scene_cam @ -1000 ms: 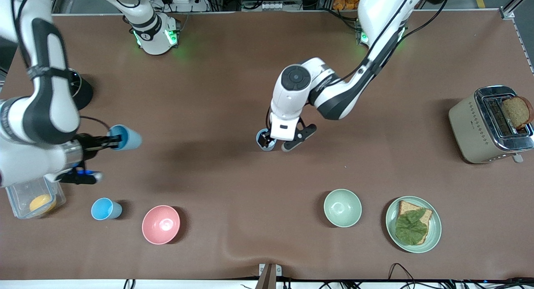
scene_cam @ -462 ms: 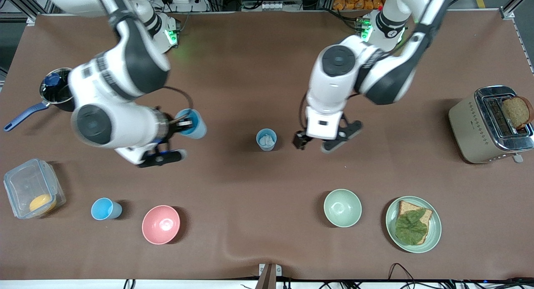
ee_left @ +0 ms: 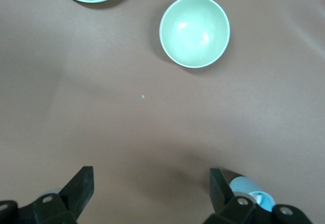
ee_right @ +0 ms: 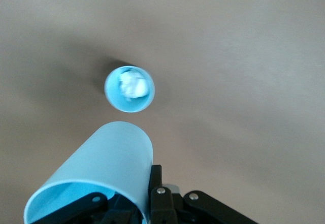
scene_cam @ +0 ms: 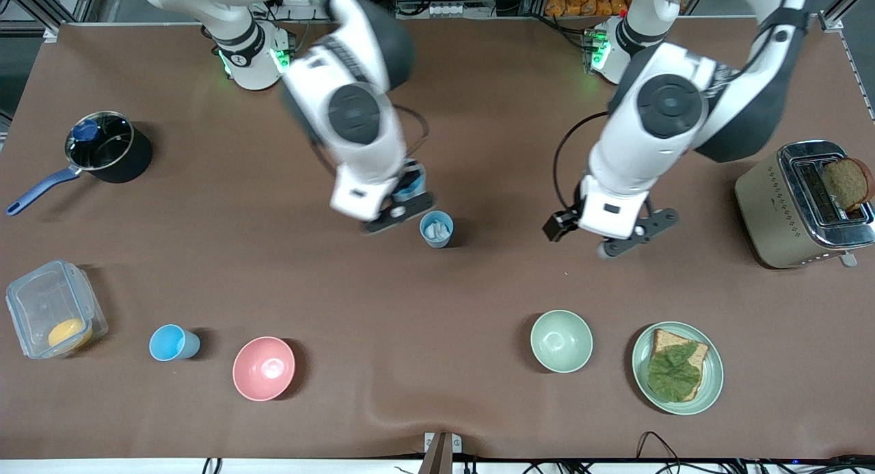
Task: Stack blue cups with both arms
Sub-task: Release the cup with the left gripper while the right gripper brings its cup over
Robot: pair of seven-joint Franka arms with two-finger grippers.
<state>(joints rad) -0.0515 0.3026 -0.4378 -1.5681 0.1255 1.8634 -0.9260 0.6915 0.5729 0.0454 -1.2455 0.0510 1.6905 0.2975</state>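
right tool (scene_cam: 400, 202) arrived, gripping smooth tapered cup (ee_right: 96, 176) | left tool (scene_cam: 605, 236) withdrawn, spread

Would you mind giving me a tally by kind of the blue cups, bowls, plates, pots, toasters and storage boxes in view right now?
Blue cups: 3 (held cup in the right gripper, cup with white bits, cup by the pink bowl)
Bowls: 2 (pink bowl, green bowl)
Plates: 1 (plate)
Pots: 1 (pot)
Toasters: 1 (toaster)
Storage boxes: 1 (box)
Total: 9
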